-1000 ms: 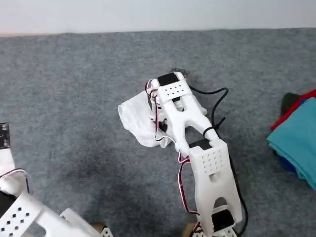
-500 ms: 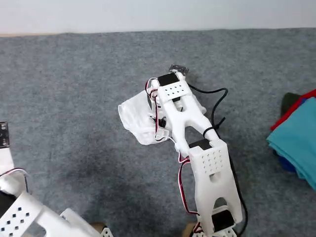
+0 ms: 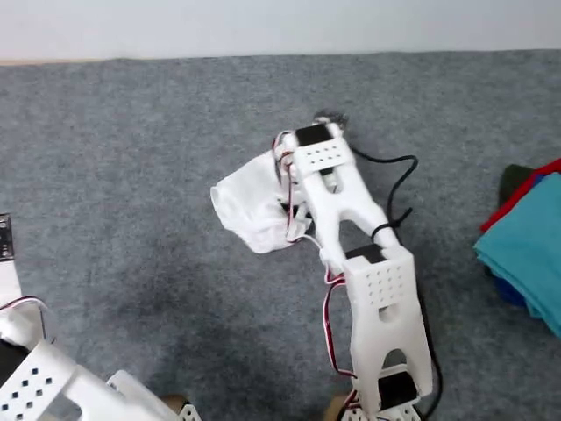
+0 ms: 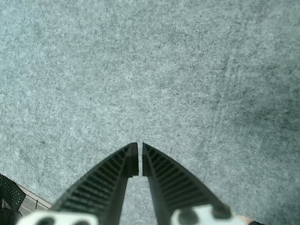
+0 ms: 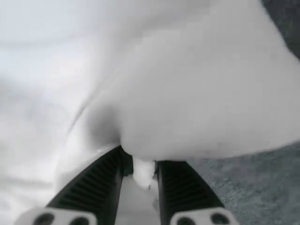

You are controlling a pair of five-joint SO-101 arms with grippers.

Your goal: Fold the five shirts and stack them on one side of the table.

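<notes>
A crumpled white shirt (image 3: pixel 250 206) lies bunched on the grey carpeted table (image 3: pixel 131 158), just left of the middle. The right arm (image 3: pixel 337 197) stretches over it from the near edge, its wrist above the shirt's right side. In the right wrist view my right gripper (image 5: pixel 139 162) is shut on a fold of the white shirt (image 5: pixel 187 93), and the cloth drapes over and beyond the fingers. My left gripper (image 4: pixel 140 153) is shut with nothing in it, above bare carpet (image 4: pixel 187 70). The left arm's body (image 3: pixel 35 381) sits at the near left corner.
A stack of folded shirts (image 3: pixel 526 246), teal on top with red, blue and dark green layers, sits at the table's right edge. A black cable (image 3: pixel 394 180) loops beside the right arm. A pale wall runs along the far edge.
The right arm has swung a little to the right and its gripper, open before, has shut on the white shirt. The left arm has not moved.
</notes>
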